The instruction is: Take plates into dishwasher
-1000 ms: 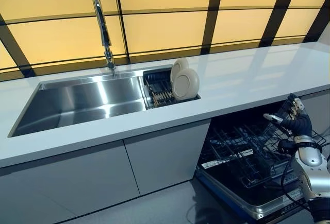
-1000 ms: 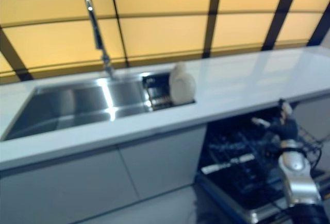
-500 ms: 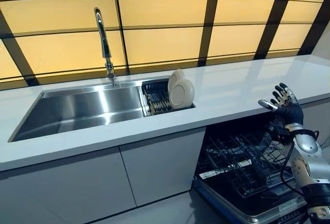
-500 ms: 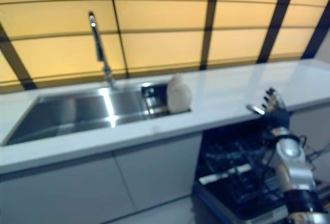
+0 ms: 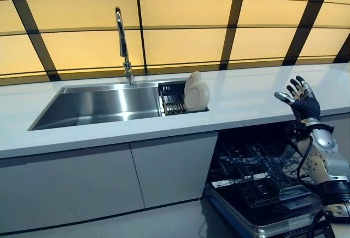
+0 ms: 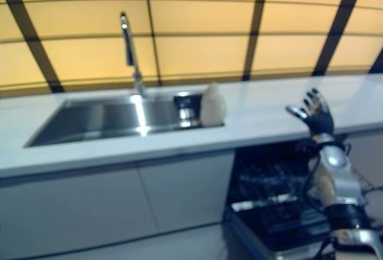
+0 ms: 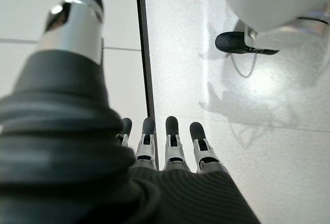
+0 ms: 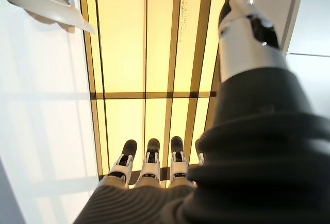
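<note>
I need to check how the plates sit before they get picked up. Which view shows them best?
The left eye view: the plates stand on edge in the rack at the sink's right end. The right eye view shows them less clearly. The right wrist view catches only one rim; the left wrist view shows none.

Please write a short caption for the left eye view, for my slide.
Right hand raised open over the counter, plates standing in the sink rack, dishwasher open below.
</note>
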You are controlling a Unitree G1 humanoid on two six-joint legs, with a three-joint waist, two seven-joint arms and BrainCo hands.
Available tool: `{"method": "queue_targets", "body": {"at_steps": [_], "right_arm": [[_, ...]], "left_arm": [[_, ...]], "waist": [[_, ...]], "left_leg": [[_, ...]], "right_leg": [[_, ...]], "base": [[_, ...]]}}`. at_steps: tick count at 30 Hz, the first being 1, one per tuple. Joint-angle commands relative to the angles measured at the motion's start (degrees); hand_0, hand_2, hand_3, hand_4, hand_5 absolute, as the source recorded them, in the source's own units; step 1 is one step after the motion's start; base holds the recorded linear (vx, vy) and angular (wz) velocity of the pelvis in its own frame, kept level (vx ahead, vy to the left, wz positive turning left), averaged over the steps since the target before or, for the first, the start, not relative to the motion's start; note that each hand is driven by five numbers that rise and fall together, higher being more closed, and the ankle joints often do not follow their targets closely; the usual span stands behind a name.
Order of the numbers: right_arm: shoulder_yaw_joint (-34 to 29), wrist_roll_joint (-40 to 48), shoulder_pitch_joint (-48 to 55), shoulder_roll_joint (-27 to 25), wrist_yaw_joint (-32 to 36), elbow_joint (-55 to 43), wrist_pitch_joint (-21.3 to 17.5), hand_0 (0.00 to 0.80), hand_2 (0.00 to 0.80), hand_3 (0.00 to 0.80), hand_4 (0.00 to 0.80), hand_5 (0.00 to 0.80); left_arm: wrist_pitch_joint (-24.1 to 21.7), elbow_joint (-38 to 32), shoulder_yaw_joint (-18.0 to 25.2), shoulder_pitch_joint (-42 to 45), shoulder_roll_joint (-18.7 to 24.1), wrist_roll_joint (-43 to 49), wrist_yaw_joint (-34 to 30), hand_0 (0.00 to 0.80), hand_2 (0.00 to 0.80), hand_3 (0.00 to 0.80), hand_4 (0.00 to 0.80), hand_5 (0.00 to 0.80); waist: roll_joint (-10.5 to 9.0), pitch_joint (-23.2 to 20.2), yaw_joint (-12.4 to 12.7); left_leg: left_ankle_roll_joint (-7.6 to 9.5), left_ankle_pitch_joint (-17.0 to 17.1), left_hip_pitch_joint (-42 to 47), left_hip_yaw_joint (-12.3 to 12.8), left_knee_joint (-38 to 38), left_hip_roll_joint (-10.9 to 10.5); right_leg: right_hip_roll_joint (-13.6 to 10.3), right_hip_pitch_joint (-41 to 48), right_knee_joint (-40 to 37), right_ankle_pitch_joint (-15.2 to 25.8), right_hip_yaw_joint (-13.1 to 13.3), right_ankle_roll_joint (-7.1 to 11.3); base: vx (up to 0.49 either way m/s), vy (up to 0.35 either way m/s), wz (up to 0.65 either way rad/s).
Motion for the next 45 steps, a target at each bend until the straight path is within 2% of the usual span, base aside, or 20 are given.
{"method": "queue_targets", "body": {"at_steps": [1, 3, 6, 10, 12, 14, 15, 16, 18, 21, 23, 26, 28, 31, 37, 42, 45], "right_arm": [[-0.98, 1.28, -4.25, -2.05, 1.70, -1.28, -3.39, 0.000, 0.000, 0.000, 0.000, 0.000], [-1.97, 1.35, -2.52, -2.57, 2.13, -2.24, -4.08, 0.000, 0.000, 0.000, 0.000, 0.000], [-3.13, 2.10, -1.54, -3.59, 2.28, -2.79, -4.20, 0.000, 0.000, 0.000, 0.000, 0.000], [-4.31, 2.25, -1.50, -3.64, 2.59, -1.44, -5.35, 0.000, 0.000, 0.000, 0.000, 0.000], [-4.43, 1.90, -1.62, -3.37, 2.40, -1.41, -5.17, 0.000, 0.000, 0.000, 0.000, 0.000], [-4.54, 0.88, -1.42, -2.89, 1.90, -1.85, -4.69, 0.000, 0.000, 0.000, 0.000, 0.000], [-4.60, 0.70, -1.17, -2.70, 1.74, -2.06, -4.74, 0.000, 0.000, 0.000, 0.000, 0.000], [-4.62, 0.64, -1.16, -2.66, 1.71, -2.12, -4.71, 0.000, 0.000, 0.000, 0.000, 0.000], [-4.48, 0.66, -1.18, -2.65, 1.49, -2.42, -4.65, 0.000, 0.000, 0.000, 0.000, 0.000], [-3.75, 0.94, -2.61, -3.46, 1.50, -1.52, -4.08, 0.000, 0.000, 0.000, 0.000, 0.000], [-3.40, 1.29, -3.58, -4.14, 1.53, -0.82, -3.78, 0.000, 0.000, 0.000, 0.000, 0.000], [-2.20, 2.08, -7.17, -5.56, 1.61, 2.63, -4.08, 0.000, 0.000, 0.000, 0.000, 0.000], [-1.83, 2.32, -7.88, -5.77, 1.62, 3.63, -4.98, 0.000, 0.000, 0.000, 0.000, 0.000], [-1.29, 2.59, -9.11, -5.93, 1.33, 5.30, -5.95, 0.000, 0.000, 0.000, 0.000, 0.000], [-2.17, 2.63, -8.96, -7.00, 0.05, 5.84, -5.00, 0.000, 0.000, 0.000, 0.000, 0.000], [-3.19, 2.40, -7.30, -5.94, -1.10, 5.43, -5.05, 0.000, 0.000, 0.000, 0.000, 0.000], [-3.17, 2.01, -7.21, -5.06, -2.04, 5.34, -4.63, 0.000, 0.000, 0.000, 0.000, 0.000]], "left_arm": [[-0.82, 4.56, -0.83, -3.57, 1.93, -0.75, 0.11, 0.000, 0.000, 0.000, 0.000, 0.000], [-0.60, 5.54, -1.72, -3.98, 1.66, -0.77, 0.37, 0.000, 0.000, 0.000, 0.000, 0.000], [-1.11, 6.20, -2.22, -4.44, 1.75, -0.80, 0.29, 0.000, 0.000, 0.000, 0.000, 0.000], [-1.27, 5.56, -3.33, -6.10, 2.65, -0.49, -0.89, 0.000, 0.000, 0.000, 0.000, 0.000], [-1.24, 5.09, -3.99, -6.23, 2.85, 0.00, -1.37, 0.000, 0.000, 0.000, 0.000, 0.000], [-0.94, 3.99, -5.71, -6.33, 2.93, 1.01, -2.13, 0.000, 0.000, 0.000, 0.000, 0.000], [-1.03, 3.76, -6.54, -6.37, 2.95, 1.28, -2.33, 0.000, 0.000, 0.000, 0.000, 0.000], [-1.03, 3.69, -6.74, -6.40, 2.93, 1.19, -2.30, 0.000, 0.000, 0.000, 0.000, 0.000], [-0.65, 3.18, -7.94, -6.62, 2.95, 1.16, -2.70, 0.000, 0.000, 0.000, 0.000, 0.000], [0.11, 3.04, -8.86, -7.14, 3.30, 0.41, -2.85, 0.000, 0.000, 0.000, 0.000, 0.000], [0.44, 3.07, -8.91, -7.36, 3.27, 0.15, -2.74, 0.000, 0.000, 0.000, 0.000, 0.000], [1.67, 2.84, -8.64, -7.98, 3.50, 0.11, -2.08, 0.000, 0.000, 0.000, 0.000, 0.000], [2.24, 2.54, -8.21, -8.03, 3.79, 0.08, -1.48, 0.000, 0.000, 0.000, 0.000, 0.000], [3.09, 2.32, -7.48, -8.43, 4.48, -0.29, -0.90, 0.000, 0.000, 0.000, 0.000, 0.000], [2.14, 4.47, -6.39, -8.19, 4.86, 0.90, -0.90, 0.000, 0.000, 0.000, 0.000, 0.000], [1.93, 6.21, -4.69, -7.48, 5.64, 2.10, -1.54, 0.000, 0.000, 0.000, 0.000, 0.000], [1.97, 6.77, -4.33, -7.23, 6.09, 2.95, -1.63, 0.000, 0.000, 0.000, 0.000, 0.000]], "waist": [[-4.17, -0.93, 0.71], [-4.56, -1.47, 0.27], [-5.08, -1.77, 0.03], [-5.96, -2.56, 0.29], [-6.26, -2.89, 0.34], [-6.51, -3.45, 0.18], [-6.43, -3.62, 0.13], [-6.36, -3.66, 0.10], [-4.82, -3.42, -0.37], [-2.98, -3.00, -1.14], [-2.93, -2.83, -1.29], [-3.55, -2.17, -2.05], [-4.19, -1.45, -2.63], [-4.49, -0.37, -3.97], [-4.48, 0.71, -5.48], [-5.27, 0.60, -5.60], [-6.01, 0.72, -5.37]], "left_leg": [[-1.31, 6.68, -8.44, -2.47, -0.56, -0.47], [-0.74, 5.31, -7.66, -1.84, -0.01, -0.87], [-0.01, 4.02, -7.92, -1.46, 1.36, -1.70], [2.43, 2.34, -8.04, -1.24, 3.09, -4.01], [3.16, 2.05, -7.96, -1.17, 3.11, -4.76], [4.32, 1.68, -7.21, -1.07, 2.53, -6.07], [4.91, 1.57, -6.73, -0.83, 2.17, -6.58], [5.06, 1.55, -6.52, -0.78, 2.04, -6.70], [5.88, 1.21, -4.13, -0.88, 0.76, -6.69], [6.25, 0.83, -0.92, -1.17, -1.10, -6.13], [6.21, 0.64, -0.06, -1.27, -1.84, -6.25], [5.12, -0.17, 2.44, -1.48, -4.06, -6.11], [4.62, -1.34, 3.86, -1.23, -4.69, -6.34], [4.29, -3.00, 6.15, -1.84, -5.55, -6.26], [4.57, -4.97, 7.95, -5.19, -4.30, -5.87], [4.12, -8.04, 9.33, -6.08, -1.09, -5.46], [3.85, -9.99, 9.88, -6.14, 0.97, -5.10]], "right_leg": [[-4.61, 15.85, -24.28, 9.97, 2.29, 3.15], [-5.50, 15.76, -24.28, 10.19, 1.13, 3.73], [-6.50, 15.50, -23.53, 10.10, 0.80, 4.26], [-9.50, 14.44, -19.85, 11.39, 0.22, 6.25], [-10.58, 13.96, -18.23, 12.88, 0.49, 7.09], [-12.73, 12.71, -13.74, 17.46, 0.93, 7.62], [-13.68, 11.73, -10.72, 19.99, 0.97, 7.79], [-13.90, 11.33, -9.74, 20.74, 0.97, 7.85], [-14.79, 7.20, -0.86, 24.77, 0.77, 8.08], [-14.61, 2.21, 6.22, 25.64, 0.70, 7.82], [-14.99, 1.09, 5.08, 25.30, 0.11, 7.59], [-14.53, -0.03, -6.39, 22.92, -2.67, 7.25], [-14.06, -0.92, -12.61, 23.58, -4.05, 7.99], [-12.76, -4.00, -18.64, 25.69, -3.75, 9.22], [-12.04, -7.30, -21.32, 27.36, -0.53, 9.80], [-13.20, -6.61, -24.72, 29.34, -1.60, 10.52], [-14.25, -6.46, -23.42, 30.46, -2.44, 10.83]], "base": [[0.108, 0.155, 0.12], [0.126, 0.175, -0.02], [0.096, 0.137, 0.04], [0.129, 0.191, -0.03], [0.103, 0.167, 0.04], [0.121, 0.246, 0.05], [0.079, 0.208, -0.04], [0.073, 0.214, -0.09], [0.083, 0.261, -0.17], [0.088, 0.210, -0.10], [0.095, 0.055, 0.05], [0.127, -0.068, -0.05], [0.112, -0.108, 0.00], [0.123, -0.083, 0.12], [0.182, -0.115, 0.47], [0.236, -0.208, 0.31], [0.229, -0.286, 0.07]]}}
